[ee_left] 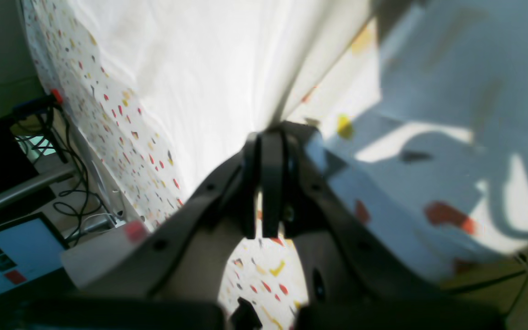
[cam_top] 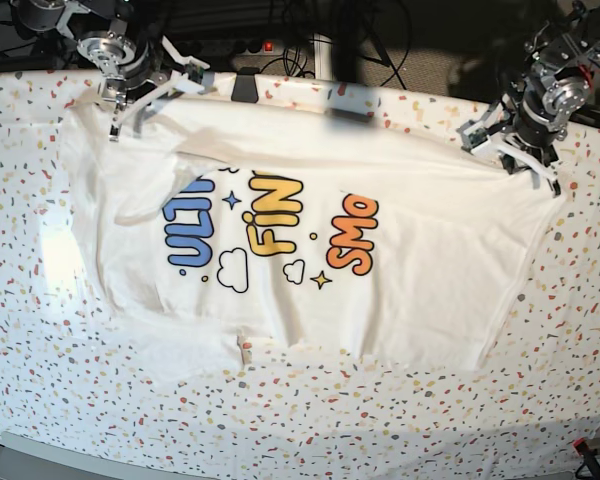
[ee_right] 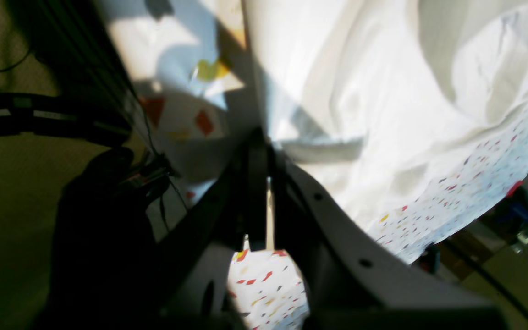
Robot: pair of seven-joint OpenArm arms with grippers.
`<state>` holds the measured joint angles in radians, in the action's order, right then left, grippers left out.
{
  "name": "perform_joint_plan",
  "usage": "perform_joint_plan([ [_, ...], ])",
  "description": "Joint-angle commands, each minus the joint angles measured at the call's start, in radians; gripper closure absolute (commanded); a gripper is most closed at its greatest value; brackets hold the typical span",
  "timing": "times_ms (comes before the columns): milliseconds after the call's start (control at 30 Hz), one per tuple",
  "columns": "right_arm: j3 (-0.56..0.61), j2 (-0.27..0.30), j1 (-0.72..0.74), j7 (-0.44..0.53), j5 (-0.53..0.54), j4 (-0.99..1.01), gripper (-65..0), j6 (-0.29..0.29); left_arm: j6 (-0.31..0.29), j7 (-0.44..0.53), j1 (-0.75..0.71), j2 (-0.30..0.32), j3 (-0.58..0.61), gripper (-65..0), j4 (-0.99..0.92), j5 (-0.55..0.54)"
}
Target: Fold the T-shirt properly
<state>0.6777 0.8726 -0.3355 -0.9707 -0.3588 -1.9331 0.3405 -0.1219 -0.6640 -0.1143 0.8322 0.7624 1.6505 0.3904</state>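
Note:
The white T-shirt (cam_top: 420, 280) lies spread on the speckled table cover (cam_top: 40, 380), print side up, with blue, yellow and orange letters (cam_top: 270, 230). A fold of cloth covers part of the blue word. My right gripper (cam_top: 115, 125) is at the shirt's far left corner. In the right wrist view it (ee_right: 259, 137) is shut on the white cloth (ee_right: 383, 114). My left gripper (cam_top: 552, 180) is at the far right corner. In the left wrist view it (ee_left: 271, 133) is shut on the shirt's edge (ee_left: 209, 68). The far edge runs taut between both grippers.
Cables and a power strip (cam_top: 270, 45) lie behind the table's far edge. A screen (ee_left: 7, 261) and cables sit below the table edge in the left wrist view. A red clamp (cam_top: 580, 445) holds the cover at the near right corner.

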Motion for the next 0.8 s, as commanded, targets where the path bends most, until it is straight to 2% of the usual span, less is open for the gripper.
perform_joint_plan([
  [0,-0.028,0.022,-0.013,-0.048,-0.002,-0.01,0.0,-0.005,-0.026,-0.055,-0.018,0.022,0.0,0.0,0.009,-0.031],
  [167,-0.137,0.023,-0.063,-0.039,0.016,-0.01,0.0,-0.005,-0.026,-0.07,-0.05,0.022,0.0,0.0,0.068,-0.032],
  [333,-0.232,0.038,-0.07,-0.036,0.108,-0.01,0.0,-0.005,-0.023,-0.111,-0.055,0.022,0.0,0.0,0.131,-0.032],
  [500,-0.251,0.092,-0.085,-0.028,0.135,-0.01,0.0,-0.005,-0.023,-0.143,-0.054,0.022,0.0,0.0,0.152,-0.032],
  [767,-0.251,0.098,-0.114,0.01,0.135,-0.027,0.0,-0.005,-0.023,-0.143,-0.054,0.022,0.0,0.0,0.152,-0.019],
])
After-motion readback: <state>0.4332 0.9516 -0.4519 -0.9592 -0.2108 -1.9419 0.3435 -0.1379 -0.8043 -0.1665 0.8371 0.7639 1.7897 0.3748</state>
